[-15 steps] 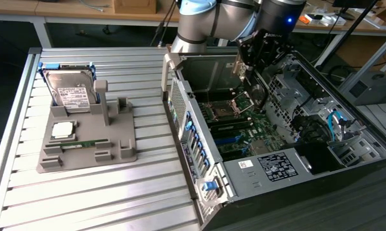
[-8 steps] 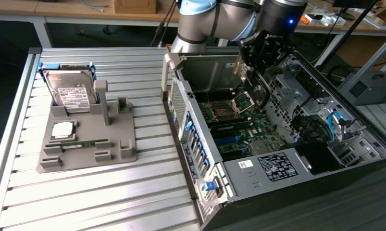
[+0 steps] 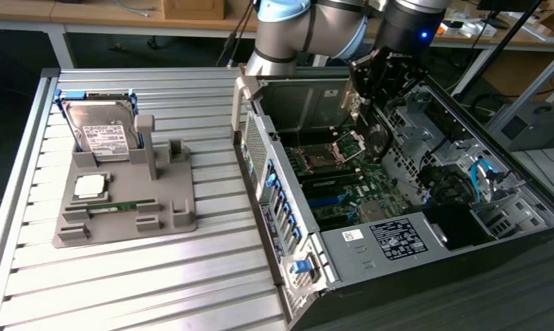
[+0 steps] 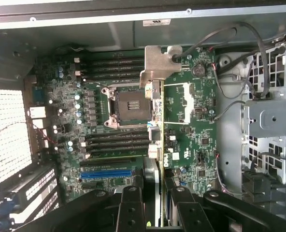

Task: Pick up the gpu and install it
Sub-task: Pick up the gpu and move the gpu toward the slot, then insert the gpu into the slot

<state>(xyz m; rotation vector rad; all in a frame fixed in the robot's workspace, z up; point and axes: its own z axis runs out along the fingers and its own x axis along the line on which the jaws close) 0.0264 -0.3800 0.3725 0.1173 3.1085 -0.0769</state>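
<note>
End effector (image 4: 156, 199) grips gpu (image 4: 157, 65) edge-on above mobo (image 4: 196, 126).

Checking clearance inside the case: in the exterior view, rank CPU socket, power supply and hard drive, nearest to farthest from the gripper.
1. CPU socket, inside the case, close under the gripper.
2. Power supply, case's near end.
3. Hard drive, outside, exterior view's left.

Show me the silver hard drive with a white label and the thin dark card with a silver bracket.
silver hard drive (image 3: 105, 138): exterior view, on its white label.
thin dark card (image 4: 158, 65): wrist view, on its silver bracket.
</note>
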